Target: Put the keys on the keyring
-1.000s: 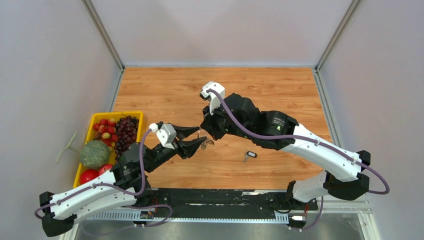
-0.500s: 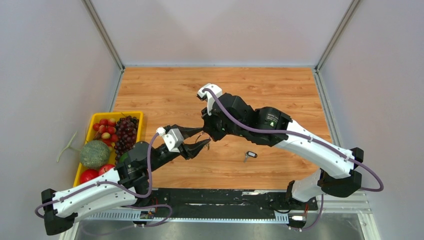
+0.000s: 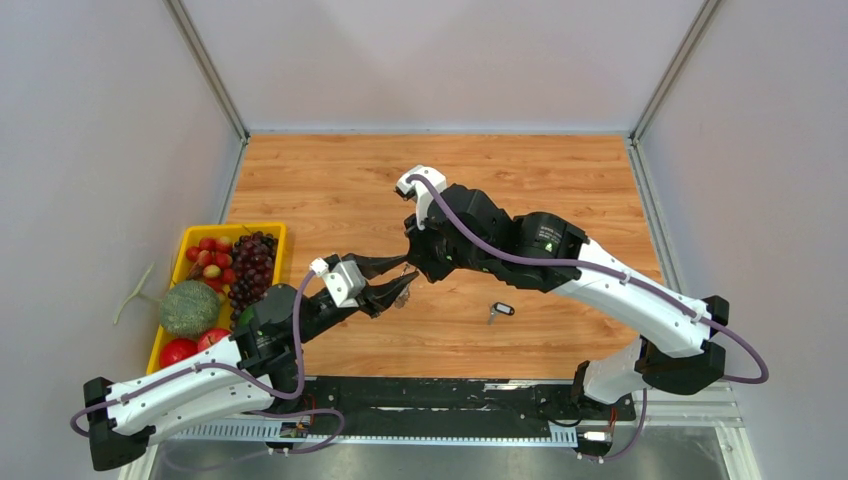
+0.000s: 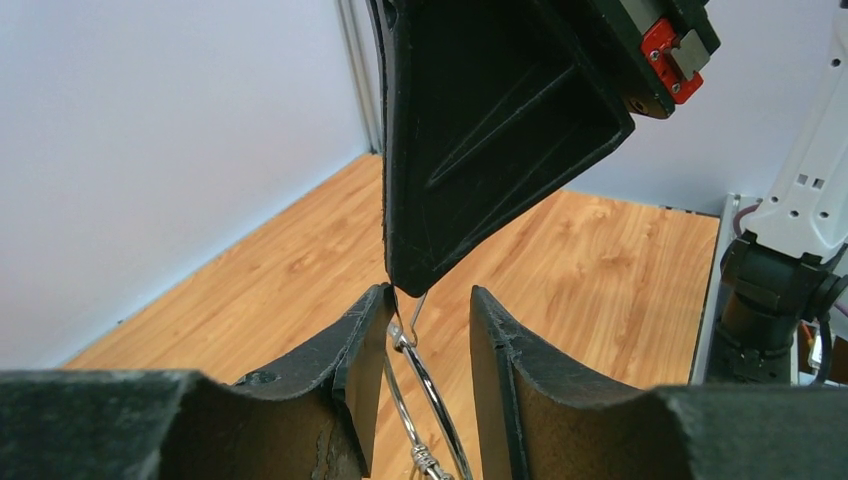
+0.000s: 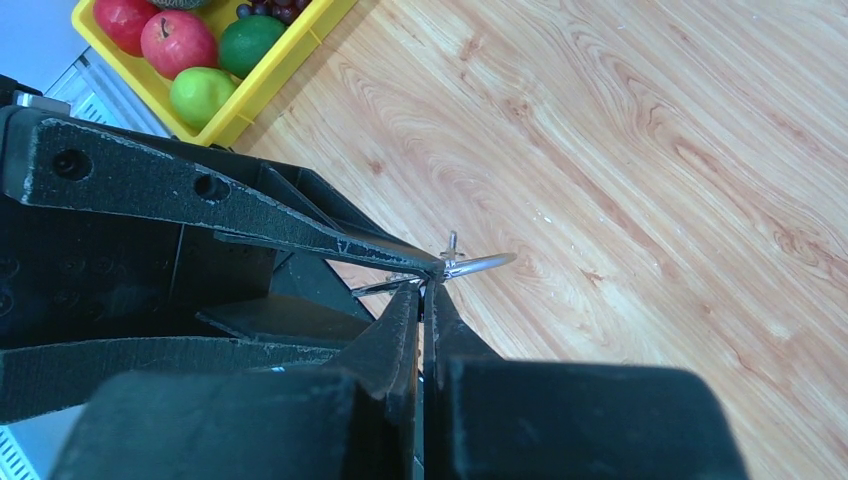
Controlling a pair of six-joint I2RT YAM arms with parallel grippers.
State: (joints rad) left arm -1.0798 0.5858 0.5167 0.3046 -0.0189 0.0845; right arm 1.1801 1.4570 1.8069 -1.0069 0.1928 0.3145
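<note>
The keyring, a thin silver wire loop, hangs between the two grippers above the wooden table. My right gripper is shut on its hooked end, and a short piece of the keyring's wire pokes out past the tips. In the left wrist view those black fingers come down from above. My left gripper is open around the wire, which lies close to its left pad with a gap to the other. The grippers meet at mid-table, left and right. One black-headed key lies on the table to their right.
A yellow tray at the table's left edge holds a melon, grapes and red fruit. The tray's corner shows in the right wrist view. Grey walls enclose the table on three sides.
The left gripper's jaws have narrowed around the wire. The right arm shifted slightly left and stayed shut on the ring. The key on the table has not moved.
</note>
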